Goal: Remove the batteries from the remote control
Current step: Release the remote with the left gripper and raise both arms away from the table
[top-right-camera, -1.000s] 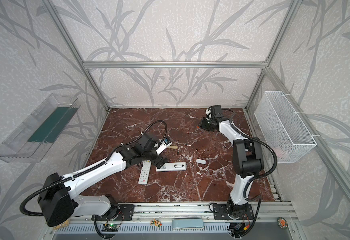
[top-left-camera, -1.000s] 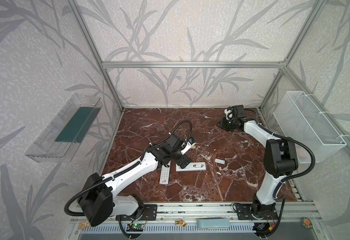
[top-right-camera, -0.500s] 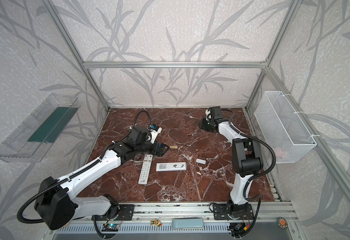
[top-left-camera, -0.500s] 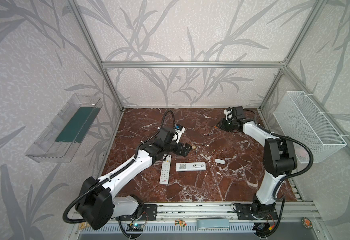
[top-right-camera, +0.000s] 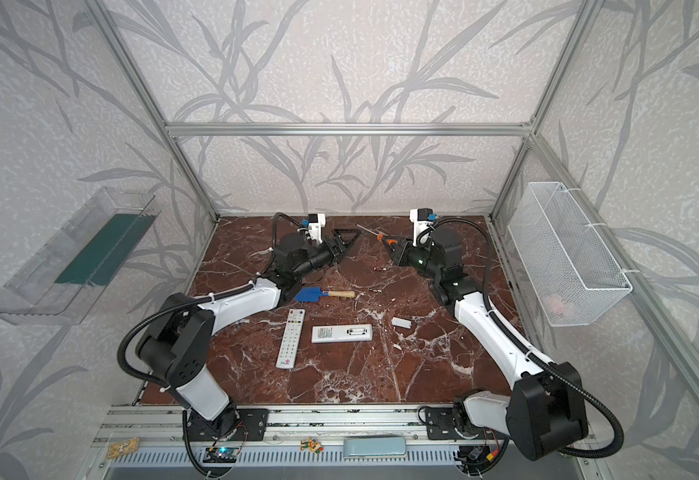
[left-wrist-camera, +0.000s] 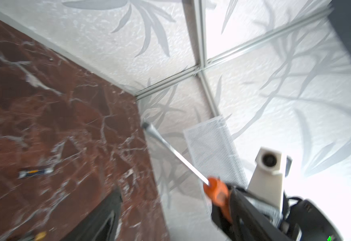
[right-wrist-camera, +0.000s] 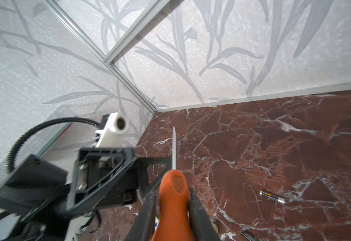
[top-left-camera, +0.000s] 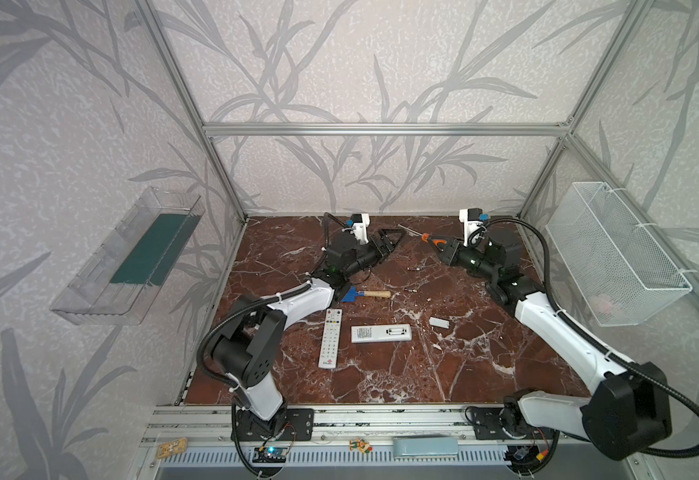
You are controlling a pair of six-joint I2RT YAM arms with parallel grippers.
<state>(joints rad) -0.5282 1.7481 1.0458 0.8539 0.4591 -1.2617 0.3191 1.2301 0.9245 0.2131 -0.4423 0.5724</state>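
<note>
Two batteries point(top-left-camera: 412, 269) point(top-left-camera: 409, 289) lie loose on the marble floor behind the remotes, seen in both top views point(top-right-camera: 380, 269). A white remote control point(top-left-camera: 381, 333) lies face down with its battery bay uncovered. Another remote point(top-left-camera: 330, 338) lies face up beside it. My left gripper point(top-left-camera: 390, 244) hovers open and empty near the back wall. My right gripper point(right-wrist-camera: 173, 200) is shut on an orange-handled screwdriver point(right-wrist-camera: 173, 185), its blade pointing toward the left gripper. Both batteries show in the right wrist view.
A blue shovel with a wooden handle point(top-left-camera: 364, 294) lies by the left arm's forearm. A small white cover point(top-left-camera: 439, 322) rests right of the remotes. A wire basket point(top-left-camera: 613, 253) hangs on the right wall and a clear tray point(top-left-camera: 127, 257) on the left wall.
My left arm has swung from over the remotes to the back of the floor, and its jaws have narrowed a little. The right gripper has kept hold of the screwdriver near the back.
</note>
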